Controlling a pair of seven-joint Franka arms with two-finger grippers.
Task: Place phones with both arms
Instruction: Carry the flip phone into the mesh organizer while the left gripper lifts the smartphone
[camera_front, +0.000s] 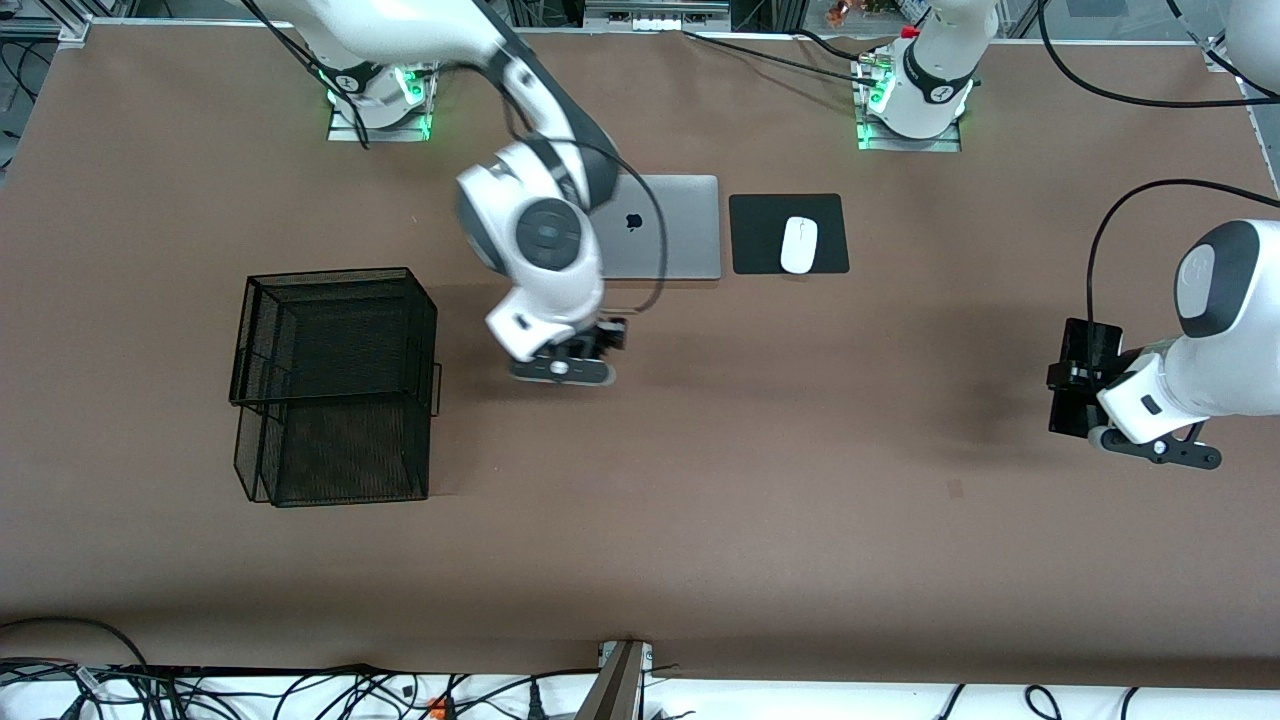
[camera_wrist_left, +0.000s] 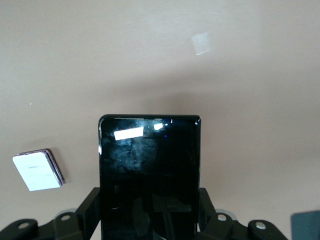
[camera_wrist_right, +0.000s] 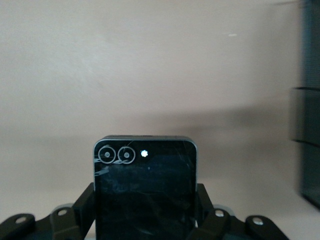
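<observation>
Both grippers, left (camera_wrist_left: 150, 227) and right (camera_wrist_right: 145, 225), clamp phones; your right phone (camera_wrist_right: 145, 190) could clip the basket (camera_front: 335, 385) beside it

The wire basket (camera_front: 335, 385) is standing toward the right arm's end of the table (camera_front: 760, 520), just beside the right gripper (camera_front: 585, 350). The laptop (camera_front: 665, 228) and mouse pad (camera_front: 788, 234) with the mouse (camera_front: 799, 244) are lying near the bases. Bare surface is lying open nearer the front camera, between the basket and the left gripper (camera_front: 1075, 385).
</observation>
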